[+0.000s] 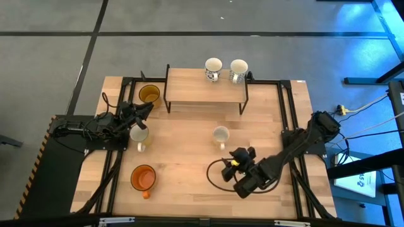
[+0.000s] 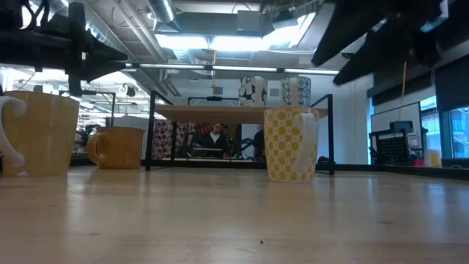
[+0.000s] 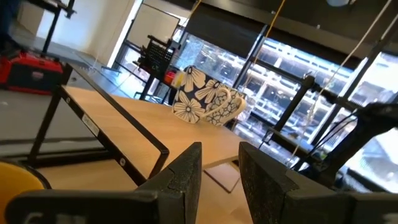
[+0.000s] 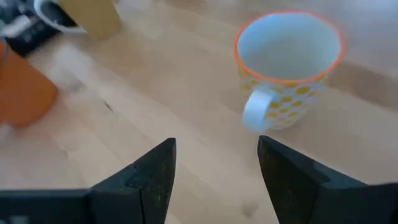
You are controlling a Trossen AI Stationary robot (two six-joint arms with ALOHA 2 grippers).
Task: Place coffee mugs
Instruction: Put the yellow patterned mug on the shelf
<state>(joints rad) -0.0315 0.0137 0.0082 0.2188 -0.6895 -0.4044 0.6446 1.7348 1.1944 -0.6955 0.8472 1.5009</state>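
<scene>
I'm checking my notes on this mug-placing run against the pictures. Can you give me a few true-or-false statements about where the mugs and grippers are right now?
1. Two patterned white mugs stand on top of the wooden rack. True.
2. The bright orange mug sits on the rack. False: it stands on the wooden table, near the front left.
3. The right gripper is open, with the yellow-dotted white mug ahead of it, not held. True.
4. The amber-yellow mug lies tipped on its side. False: it stands upright, left of the rack.
5. The left gripper is over the table's right half. False: it is on the left, by a cream mug.
</scene>
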